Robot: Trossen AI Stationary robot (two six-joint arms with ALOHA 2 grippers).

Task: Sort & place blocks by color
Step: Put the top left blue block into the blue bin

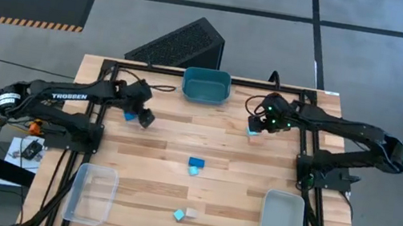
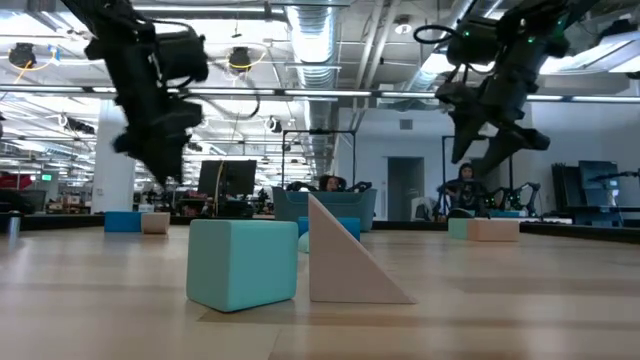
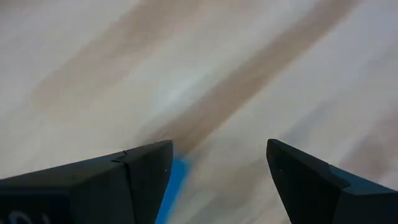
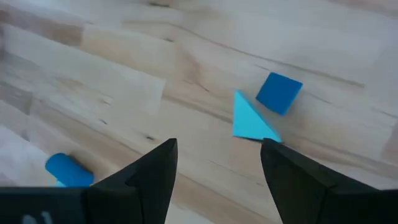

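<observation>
blocks (image 1: 195,165) scattered | wood table (image 1: 235,208) | room: office beyond

Both arms are matte black jointed links on black frame mounts — the left arm (image 1: 66,96) carries white TROSSEN lettering and a white-ringed elbow joint, the right arm (image 1: 344,132) shows green lights at its wrist — with thin black cables looping beside each.

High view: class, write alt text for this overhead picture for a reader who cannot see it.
Two dark robot arms reach over a wooden table, the left gripper and right gripper both open and empty, each above a small block. A teal bin sits at the far edge, a clear bin and a grey bin at the near corners, blue and teal blocks mid-table.
</observation>
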